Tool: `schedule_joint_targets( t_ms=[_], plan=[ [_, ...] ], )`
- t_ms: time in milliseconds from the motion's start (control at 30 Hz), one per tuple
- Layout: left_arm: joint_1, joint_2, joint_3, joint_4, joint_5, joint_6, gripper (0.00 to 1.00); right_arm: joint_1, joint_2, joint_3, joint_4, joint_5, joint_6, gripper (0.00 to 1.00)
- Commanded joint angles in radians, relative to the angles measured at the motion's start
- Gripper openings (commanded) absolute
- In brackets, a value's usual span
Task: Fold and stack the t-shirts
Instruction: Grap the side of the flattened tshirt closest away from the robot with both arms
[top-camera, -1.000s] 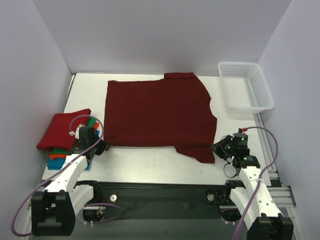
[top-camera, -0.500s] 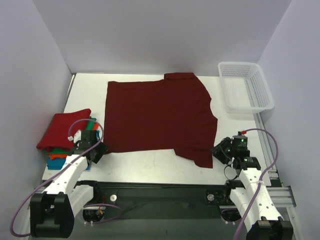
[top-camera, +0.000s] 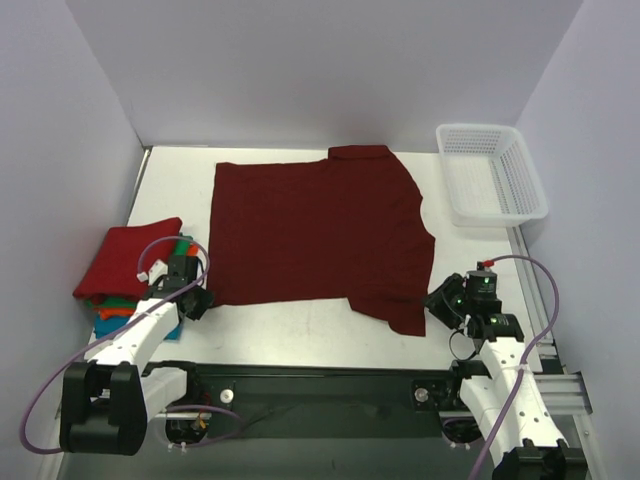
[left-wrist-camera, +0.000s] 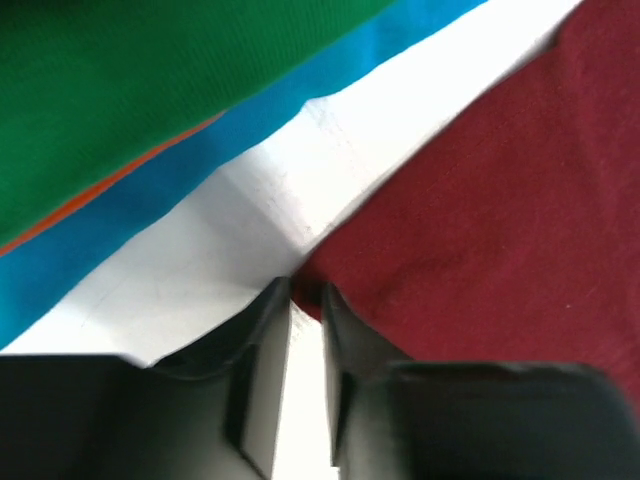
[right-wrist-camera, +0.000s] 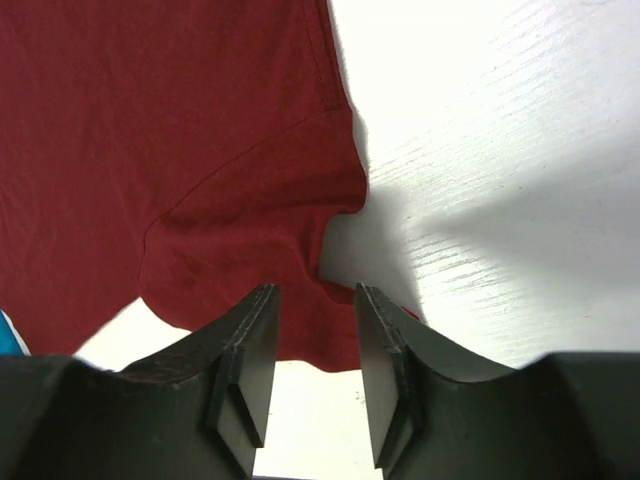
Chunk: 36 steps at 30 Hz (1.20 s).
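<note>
maroon t-shirt lies flat mid-counter. Long axis runs left-right: hem on the left, neck to the right, one sleeve pointing far, the other near-right. left end effector sits at the near-left hem corner, fingers a narrow slit apart, tips right at the corner, bare counter showing between them, no cloth pinched. right end effector is roughly half open, straddling the near sleeve's edge, gripping nothing. folded stack at the left edge: red on top, then green, orange, blue.
</note>
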Motion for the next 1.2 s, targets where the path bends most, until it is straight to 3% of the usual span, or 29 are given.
schedule_joint_targets(
  t_ms=[0, 67, 200, 600, 933, 1167],
  plan=[
    [-0.007, 0.013, 0.016, 0.036, 0.002, -0.01, 0.27, -0.004, -0.013, 0.032, -0.05, 0.022, -0.022, 0.38],
    [-0.007, 0.013, 0.017, 0.042, 0.006, -0.007, 0.13, -0.004, -0.007, 0.035, -0.059, 0.017, -0.02, 0.42],
    [-0.007, -0.014, 0.049, 0.013, -0.004, 0.008, 0.0, -0.002, -0.017, 0.036, -0.106, 0.04, -0.022, 0.48],
    [-0.007, -0.084, 0.071, 0.01, 0.004, 0.03, 0.0, 0.019, -0.086, -0.024, -0.15, 0.052, 0.016, 0.48],
    [-0.007, -0.09, 0.068, 0.011, 0.013, 0.031, 0.0, 0.359, -0.039, -0.031, -0.128, 0.259, 0.177, 0.47],
    [-0.007, -0.084, 0.065, 0.019, 0.019, 0.033, 0.0, 0.596, 0.045, 0.028, -0.128, 0.465, 0.2, 0.42]
  ],
)
